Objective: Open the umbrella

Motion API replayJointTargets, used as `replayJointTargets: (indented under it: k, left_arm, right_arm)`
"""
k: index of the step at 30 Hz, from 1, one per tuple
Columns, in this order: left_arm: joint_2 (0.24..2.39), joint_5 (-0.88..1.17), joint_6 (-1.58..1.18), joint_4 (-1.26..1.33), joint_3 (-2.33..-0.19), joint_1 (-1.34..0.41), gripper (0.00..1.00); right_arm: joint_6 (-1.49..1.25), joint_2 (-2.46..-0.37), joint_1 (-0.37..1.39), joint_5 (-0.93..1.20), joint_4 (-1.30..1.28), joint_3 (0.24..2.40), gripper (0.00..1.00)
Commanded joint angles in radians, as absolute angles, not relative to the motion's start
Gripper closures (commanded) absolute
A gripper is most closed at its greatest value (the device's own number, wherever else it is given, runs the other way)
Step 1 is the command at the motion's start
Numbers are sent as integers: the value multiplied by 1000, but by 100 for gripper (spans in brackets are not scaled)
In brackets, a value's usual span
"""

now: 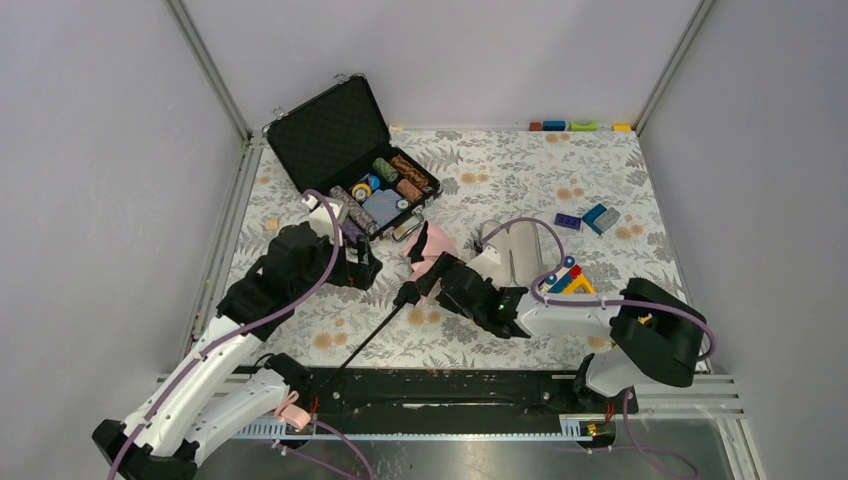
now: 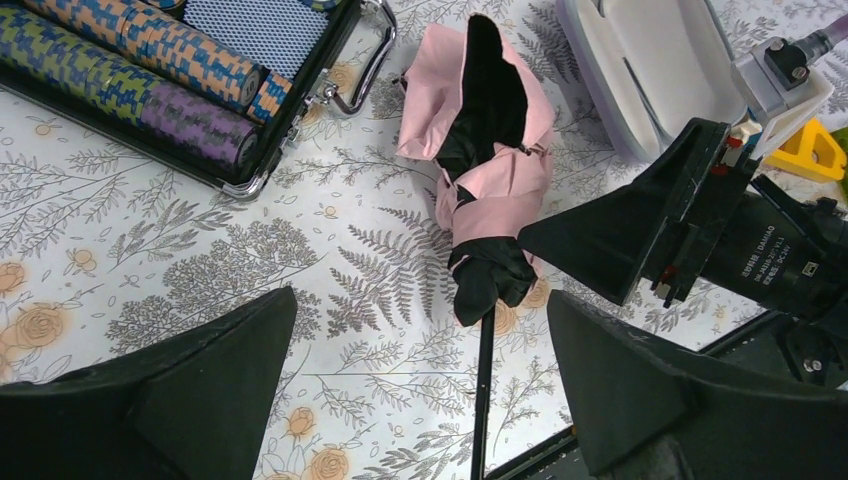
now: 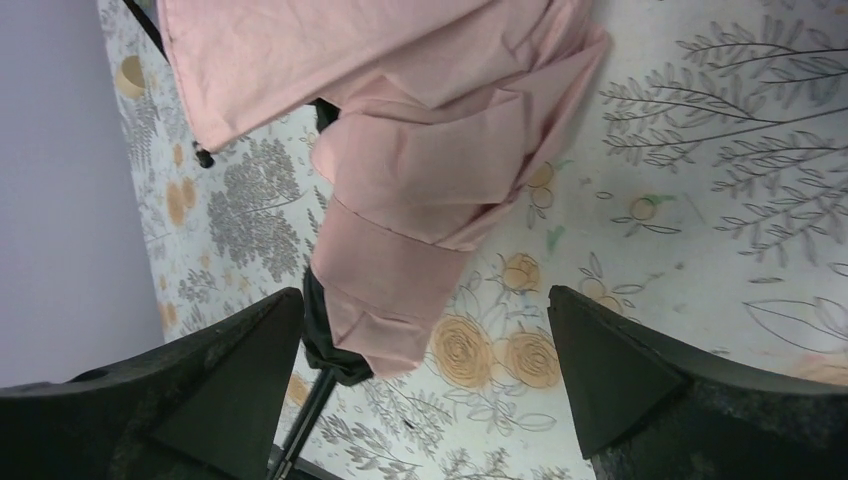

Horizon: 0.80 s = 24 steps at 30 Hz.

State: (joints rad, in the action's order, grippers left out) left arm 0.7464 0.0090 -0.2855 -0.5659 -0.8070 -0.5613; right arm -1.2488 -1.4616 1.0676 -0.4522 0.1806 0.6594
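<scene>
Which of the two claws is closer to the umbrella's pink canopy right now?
The right claw: the folded umbrella fills its wrist view, lying just ahead of its open fingers. The left claw, also open, sits farther back from the canopy.

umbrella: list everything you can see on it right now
The umbrella is not yet opened and lies on its side on the floral tablecloth. Its pale pink fabric canopy is crumpled and loosely bunched, with the black inner side showing at both ends. A thin black shaft sticks out, extended toward the near table edge. The left end effector and right end effector are open close by; neither grips it.
</scene>
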Motion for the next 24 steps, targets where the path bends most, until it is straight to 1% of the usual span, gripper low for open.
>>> replayJointTargets:
  k: [1,8,9,11,12,15,18,21,23,24]
  left_arm:
    - [729,-7,-249,-549,-793,-554,1]
    - [723,-5,-241,-548,-789,-554,1]
    - [721,8,-240,-550,-789,-554,1]
    - [716,33,-243,-548,-783,-554,1]
    - [714,47,-248,-546,-780,-553,1]
    - [716,108,-280,-539,-774,-554,1]
    - [722,181,-340,-524,-762,-553,1]
    - [706,213,-421,-483,-697,-554,1]
    - [694,240,-474,-457,-659,-553,1]
    - [686,253,-499,-449,-645,-554,1]
  right_arm:
    - [-1320,-1515,1054,-511,283,722,0]
    - [-1376,-1626,993,-445,335,748,0]
    - [-1378,-1637,985,-442,338,755,2]
    - [-1378,-1655,965,-420,364,755,8]
    - [-1382,-1662,955,-407,391,747,14]
    - [-1384,-1680,924,-371,509,714,36]
    - [-1357,-1694,900,-341,547,725,50]
    - [-1331,-1700,888,-315,624,723,76]
    - [-1316,-1692,878,-292,703,708,91]
    - [-1302,-1680,875,-283,736,704,97]
